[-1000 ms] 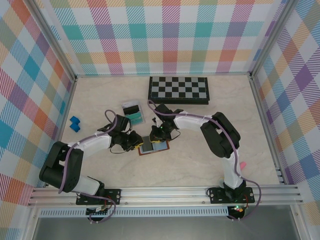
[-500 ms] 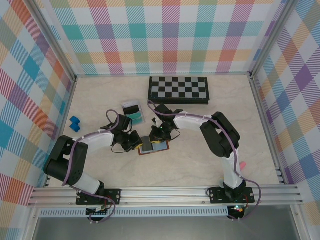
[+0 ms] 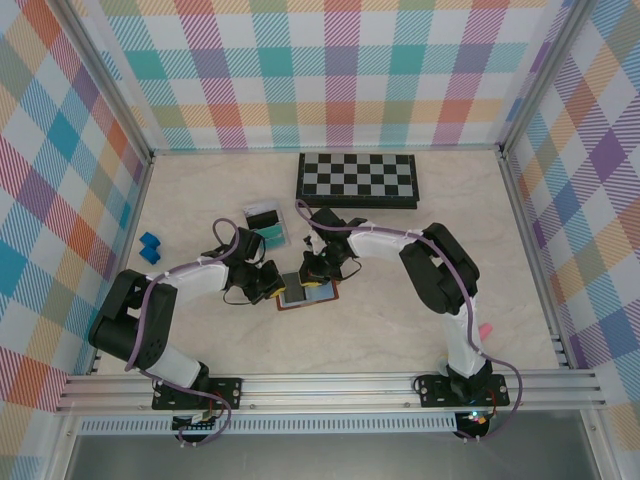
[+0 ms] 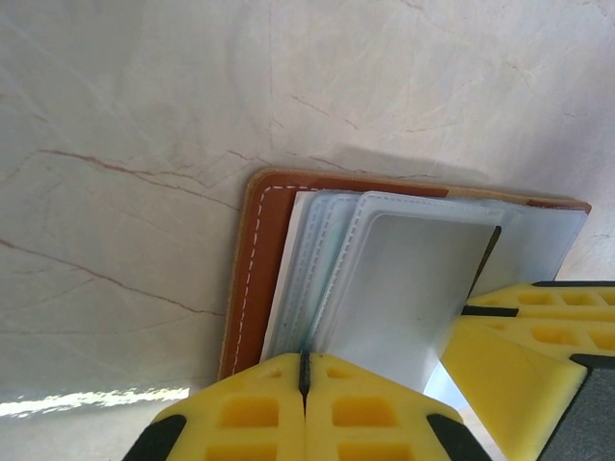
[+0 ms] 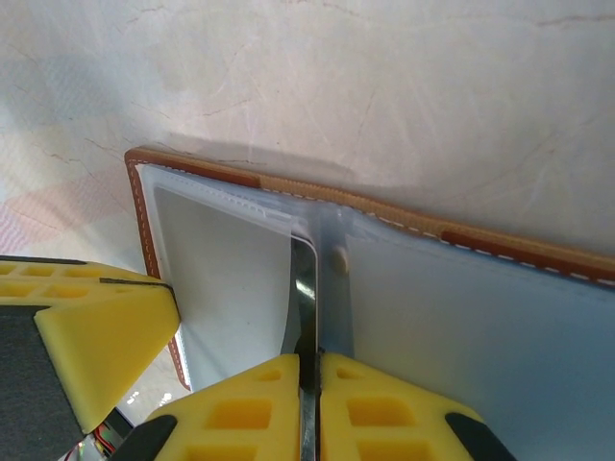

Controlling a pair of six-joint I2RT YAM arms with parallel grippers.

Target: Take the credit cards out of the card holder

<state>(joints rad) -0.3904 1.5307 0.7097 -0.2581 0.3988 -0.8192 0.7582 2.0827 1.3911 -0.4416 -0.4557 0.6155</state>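
Observation:
The card holder (image 3: 308, 293) lies open on the table, brown leather outside (image 4: 259, 269), blue-grey lining inside (image 5: 500, 317). My left gripper (image 4: 305, 357) is shut on the edge of one of its clear inner sleeves, at the holder's left side (image 3: 272, 284). My right gripper (image 5: 309, 361) is shut on a dark credit card (image 5: 306, 288), which stands edge-on beside a sleeve near the fold. In the top view the right gripper (image 3: 314, 273) hangs over the holder's far edge. Each wrist view also catches a yellow finger of the other gripper.
A clear plastic tray (image 3: 267, 224) with a teal card in it sits just behind the left gripper. A black-and-grey chessboard (image 3: 357, 180) lies at the back. A small blue block (image 3: 150, 247) rests at the left, and a pink object (image 3: 486, 329) by the right arm.
The left gripper has closed fully on the sleeve edge, and the right gripper has tightened slightly. The arms and the holder have barely shifted.

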